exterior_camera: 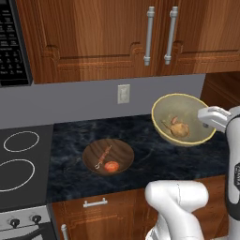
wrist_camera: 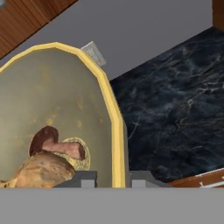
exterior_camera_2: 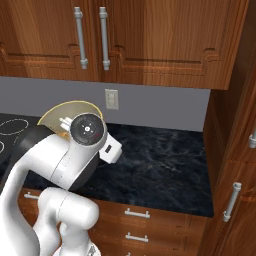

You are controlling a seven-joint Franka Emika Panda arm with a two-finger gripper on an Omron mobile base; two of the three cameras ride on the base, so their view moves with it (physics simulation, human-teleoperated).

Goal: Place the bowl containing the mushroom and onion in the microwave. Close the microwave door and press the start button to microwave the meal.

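Observation:
The cream-yellow bowl (exterior_camera: 185, 112) hangs tilted above the dark counter (exterior_camera: 70, 173), its opening turned toward the left base camera. Inside lie the meal's pieces (exterior_camera: 177, 127): a brown mushroom (wrist_camera: 54, 144) and a tan onion lump (wrist_camera: 41, 173). My gripper (exterior_camera: 205, 123) is shut on the bowl's right rim (wrist_camera: 117, 144), one finger (wrist_camera: 83, 179) inside the wall and the other outside. In the right base view the bowl (exterior_camera_2: 62, 112) peeks out behind my arm. The microwave's keypad strip (exterior_camera: 11, 42) shows at the upper left; the microwave door is out of view.
A dark wooden bowl (exterior_camera: 108, 156) with a red tomato and a skewer sits on the counter left of the held bowl. The stove (exterior_camera: 18, 159) lies further left. Wall cabinets (exterior_camera: 108, 33) hang overhead, an outlet (exterior_camera: 123, 93) is on the wall, and a tall cabinet (exterior_camera_2: 235, 150) bounds the right.

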